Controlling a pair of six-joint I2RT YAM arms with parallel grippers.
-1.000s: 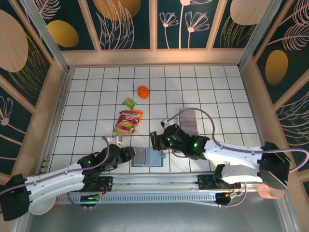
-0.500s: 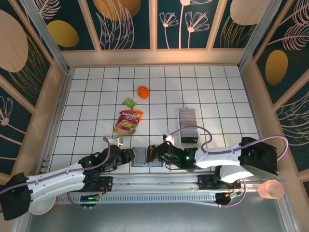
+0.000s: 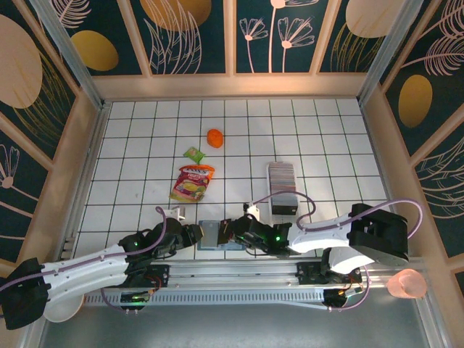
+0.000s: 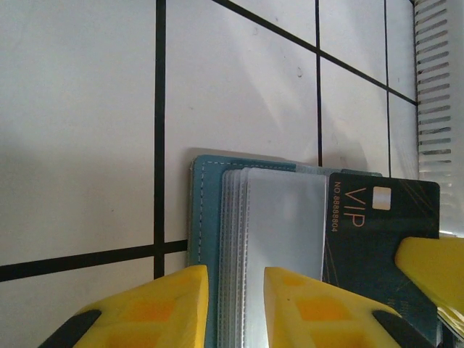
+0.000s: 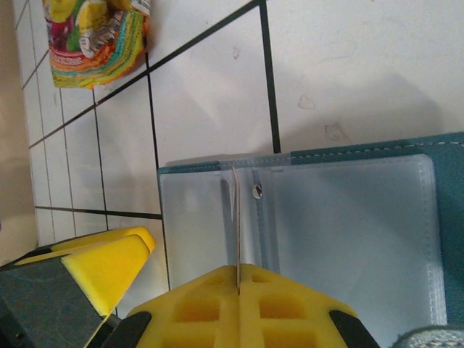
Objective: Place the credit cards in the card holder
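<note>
The holder [image 3: 212, 233] lies open at the near edge of the surface [image 3: 145, 145]; the right gripper [image 5: 238, 279], jaws closed on a card [image 4: 377, 217], should aim it squarely into a sleeve [image 5: 348, 232] and slide gently, while the left gripper [image 4: 233, 283], jaws slightly apart, should pin the holder's edge.

There is one teal card holder [image 3: 214, 235]. One white tray [image 3: 270, 190] carries a row of credit cards [image 3: 282, 176], packed too tightly to count. One black VIP card [image 4: 380, 232] is apart from that row. There is one red-yellow snack pouch [image 3: 192, 183], one small green packet [image 3: 193, 154] and one orange object [image 3: 215, 138]. Grippers number two: the left gripper [image 4: 235, 304] and the right gripper [image 5: 238, 283]. One pink round object [image 3: 406, 284] sits off the tiled surface.
</note>
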